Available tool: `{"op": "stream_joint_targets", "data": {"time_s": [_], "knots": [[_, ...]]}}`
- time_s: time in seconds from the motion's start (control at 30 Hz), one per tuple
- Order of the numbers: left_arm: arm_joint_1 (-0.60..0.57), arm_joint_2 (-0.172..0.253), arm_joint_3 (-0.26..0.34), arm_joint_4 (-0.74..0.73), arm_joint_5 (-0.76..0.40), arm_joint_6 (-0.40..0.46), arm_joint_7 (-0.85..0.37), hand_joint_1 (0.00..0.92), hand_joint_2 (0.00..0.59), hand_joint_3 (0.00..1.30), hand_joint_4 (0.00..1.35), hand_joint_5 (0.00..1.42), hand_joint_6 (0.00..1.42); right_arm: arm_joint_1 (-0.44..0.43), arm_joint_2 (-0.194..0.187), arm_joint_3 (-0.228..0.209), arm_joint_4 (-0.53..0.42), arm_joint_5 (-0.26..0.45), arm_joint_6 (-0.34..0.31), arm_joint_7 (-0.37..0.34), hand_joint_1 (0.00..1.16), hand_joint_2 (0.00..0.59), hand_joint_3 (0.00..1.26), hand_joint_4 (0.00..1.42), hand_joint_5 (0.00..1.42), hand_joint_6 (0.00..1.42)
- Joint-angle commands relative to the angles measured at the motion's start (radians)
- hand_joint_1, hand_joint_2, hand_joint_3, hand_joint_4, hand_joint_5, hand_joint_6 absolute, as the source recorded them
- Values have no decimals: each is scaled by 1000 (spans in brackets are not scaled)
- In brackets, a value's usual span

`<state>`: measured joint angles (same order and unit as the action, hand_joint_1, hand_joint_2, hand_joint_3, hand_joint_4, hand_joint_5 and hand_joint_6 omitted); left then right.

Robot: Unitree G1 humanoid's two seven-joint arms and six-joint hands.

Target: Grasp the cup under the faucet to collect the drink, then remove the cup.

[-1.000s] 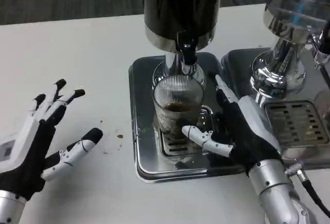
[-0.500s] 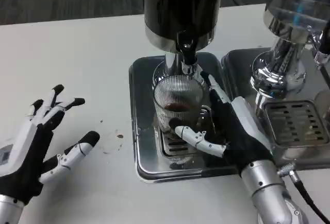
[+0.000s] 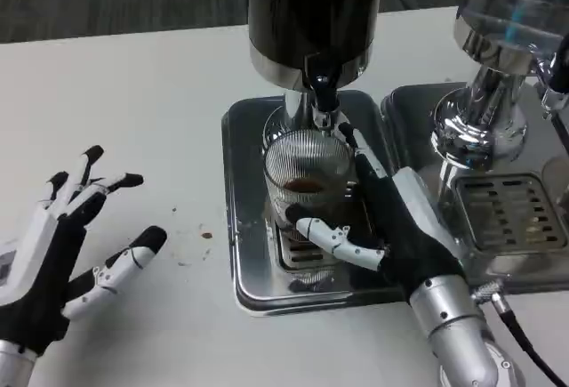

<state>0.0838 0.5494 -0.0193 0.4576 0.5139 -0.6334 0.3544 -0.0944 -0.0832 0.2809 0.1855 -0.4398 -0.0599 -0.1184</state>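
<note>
A ribbed glass cup (image 3: pixel 302 169) with dark drink in it stands on the metal drip tray (image 3: pixel 244 227), right under the faucet (image 3: pixel 324 93) of the black dispenser (image 3: pixel 311 13). My right hand (image 3: pixel 396 222) is open around the cup from the right. Its fingers (image 3: pixel 360 151) lie along the cup's right side and its thumb (image 3: pixel 333 237) crosses the lower front. My left hand (image 3: pixel 62 245) hovers over the white table at the far left, fingers spread, holding nothing.
A chrome machine (image 3: pixel 498 58) with its own grated tray (image 3: pixel 511 213) stands close on the right of my right hand. Small brown drips (image 3: pixel 206 236) mark the table left of the drip tray.
My right hand has slid left and forward, bringing its open fingers and thumb around the cup. My left hand has drifted slightly left and back. The cup has stayed in place.
</note>
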Motion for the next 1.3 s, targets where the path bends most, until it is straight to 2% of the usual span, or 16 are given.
{"op": "stream_joint_targets", "data": {"time_s": [0.03, 0.33, 0.7, 0.93, 1.3], "knots": [[21, -6, 10, -19, -15, 15, -7, 45, 192, 289, 0, 170, 0, -23, -5, 11, 19, -15, -37, -16, 589, 188, 0, 15, 61, 182], [35, -14, 14, -39, -15, 30, -4, 42, 188, 301, 0, 173, 0, -35, 9, -1, 56, 11, -57, -22, 628, 181, 0, 78, 127, 206], [45, -16, 19, -53, -14, 37, -1, 41, 185, 303, 0, 173, 0, -48, 15, 3, 80, 2, -76, -54, 689, 180, 1, 137, 229, 331], [55, -28, 26, -62, -9, 47, 14, 41, 184, 303, 0, 173, 0, -74, 18, 7, 118, 14, -97, -50, 732, 174, 43, 187, 301, 428], [77, -36, 43, -85, -3, 54, 13, 52, 181, 309, 0, 174, 0, -70, 26, 1, 152, 10, -148, -114, 818, 170, 165, 294, 442, 577]]}}
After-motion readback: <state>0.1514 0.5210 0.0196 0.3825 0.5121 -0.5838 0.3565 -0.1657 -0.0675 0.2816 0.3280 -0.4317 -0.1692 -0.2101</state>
